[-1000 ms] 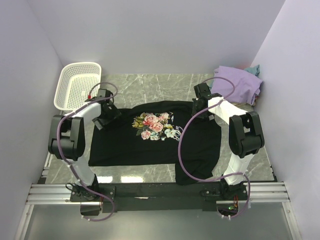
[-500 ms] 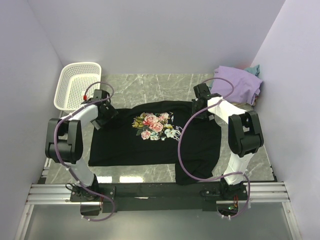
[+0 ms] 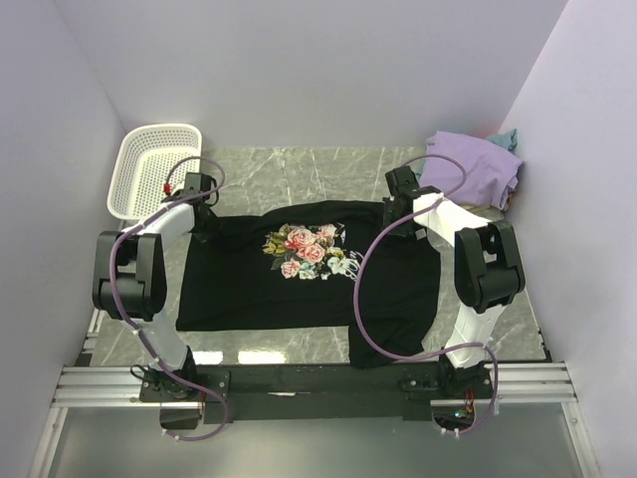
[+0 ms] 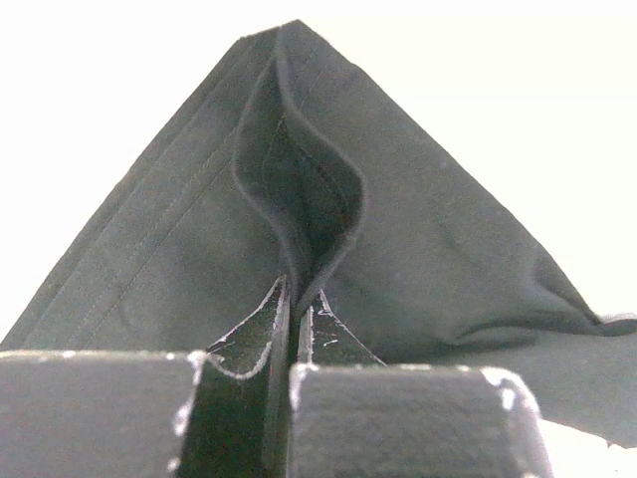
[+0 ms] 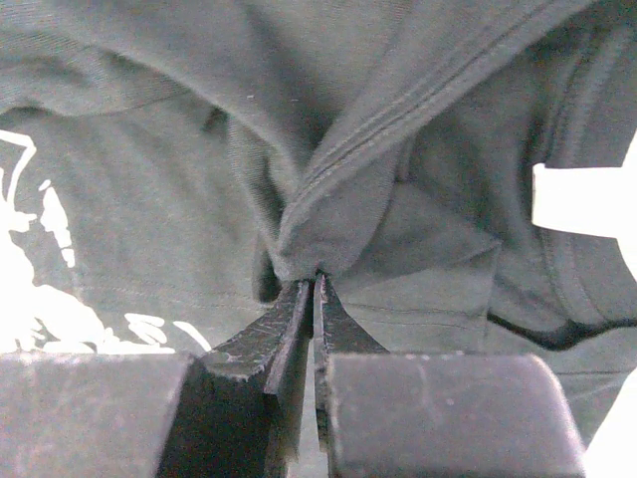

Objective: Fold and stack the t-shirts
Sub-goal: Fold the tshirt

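Observation:
The black t-shirt (image 3: 269, 294) with its pink-rose print (image 3: 304, 249) lies spread flat on the marble table. My left gripper (image 3: 207, 219) is at the shirt's far left hem corner. In the left wrist view its jaws (image 4: 296, 294) are shut on a raised fold of the black cloth (image 4: 428, 229). My right gripper (image 3: 394, 214) is at the far right shoulder. There, in the right wrist view, the jaws (image 5: 314, 284) pinch a bunched piece of the same shirt (image 5: 149, 199). A lavender t-shirt (image 3: 476, 169) lies crumpled at the far right, with a teal one (image 3: 506, 137) peeking out behind it.
A white perforated basket (image 3: 149, 169) stands at the far left corner, close behind my left gripper. Purple walls enclose the table on three sides. The arms' bases and a black rail (image 3: 318, 380) run along the near edge.
My left gripper slid a little toward the far left over the hem corner and closed on a fold of the black shirt. The right gripper kept its hold and did not move.

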Action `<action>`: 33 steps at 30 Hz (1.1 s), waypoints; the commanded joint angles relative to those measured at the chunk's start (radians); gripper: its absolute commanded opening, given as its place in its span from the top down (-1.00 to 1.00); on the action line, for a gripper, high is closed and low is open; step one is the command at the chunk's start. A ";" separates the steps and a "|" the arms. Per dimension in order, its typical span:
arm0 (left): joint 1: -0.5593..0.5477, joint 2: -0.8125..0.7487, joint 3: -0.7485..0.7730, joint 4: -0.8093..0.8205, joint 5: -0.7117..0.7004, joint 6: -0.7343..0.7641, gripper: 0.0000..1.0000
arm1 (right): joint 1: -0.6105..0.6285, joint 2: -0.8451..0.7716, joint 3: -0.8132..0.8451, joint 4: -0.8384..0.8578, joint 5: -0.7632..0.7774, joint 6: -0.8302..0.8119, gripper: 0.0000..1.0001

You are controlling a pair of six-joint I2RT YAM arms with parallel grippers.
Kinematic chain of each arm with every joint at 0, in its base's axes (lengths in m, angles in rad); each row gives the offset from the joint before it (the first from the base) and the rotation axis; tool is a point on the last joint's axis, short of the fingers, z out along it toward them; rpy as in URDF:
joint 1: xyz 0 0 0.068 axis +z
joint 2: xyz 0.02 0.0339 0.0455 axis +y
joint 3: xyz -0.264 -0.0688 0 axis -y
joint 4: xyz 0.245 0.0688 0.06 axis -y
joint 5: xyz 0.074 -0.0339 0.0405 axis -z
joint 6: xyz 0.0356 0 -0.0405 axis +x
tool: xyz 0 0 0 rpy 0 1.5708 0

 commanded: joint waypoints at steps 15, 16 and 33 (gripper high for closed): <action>0.036 -0.044 0.106 -0.010 -0.040 0.067 0.98 | -0.126 0.017 0.041 0.061 -0.028 0.001 0.53; 0.040 -0.046 0.104 -0.006 -0.040 0.070 0.98 | -0.127 0.020 0.041 0.070 -0.040 0.001 0.54; 0.117 -0.067 0.155 -0.013 0.005 0.110 0.98 | -0.172 -0.133 0.081 0.058 -0.065 0.010 1.00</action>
